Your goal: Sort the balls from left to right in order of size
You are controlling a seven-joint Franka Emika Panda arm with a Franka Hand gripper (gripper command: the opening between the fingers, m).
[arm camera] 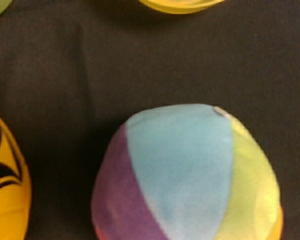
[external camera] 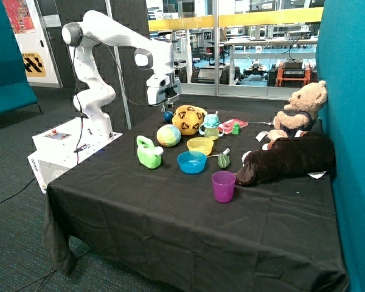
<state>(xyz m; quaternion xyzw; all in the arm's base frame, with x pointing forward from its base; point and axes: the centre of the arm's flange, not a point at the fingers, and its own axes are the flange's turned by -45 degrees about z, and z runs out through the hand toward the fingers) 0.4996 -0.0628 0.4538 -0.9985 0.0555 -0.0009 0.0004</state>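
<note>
On the black tablecloth three balls sit toward the rear, near the robot's base. The small dark blue ball lies farthest back, the large yellow ball with black markings sits just beside it, and the medium patchwork ball, with blue, purple and yellow-green panels, rests in front of the yellow one, close to it. The white arm bends over this group, and its gripper hangs in the air above the balls, touching none of them. Whether the claw is wide or narrow cannot be told, since no finger shows clearly in either view. In the wrist view the patchwork ball fills the near field, with the edge of the yellow ball beside it and the rim of a yellow bowl beyond. Elsewhere on the cloth stand a green watering can, a yellow bowl, a blue bowl, a purple cup, a lidded drinking cup, a teddy bear and a dark brown plush animal.
</note>
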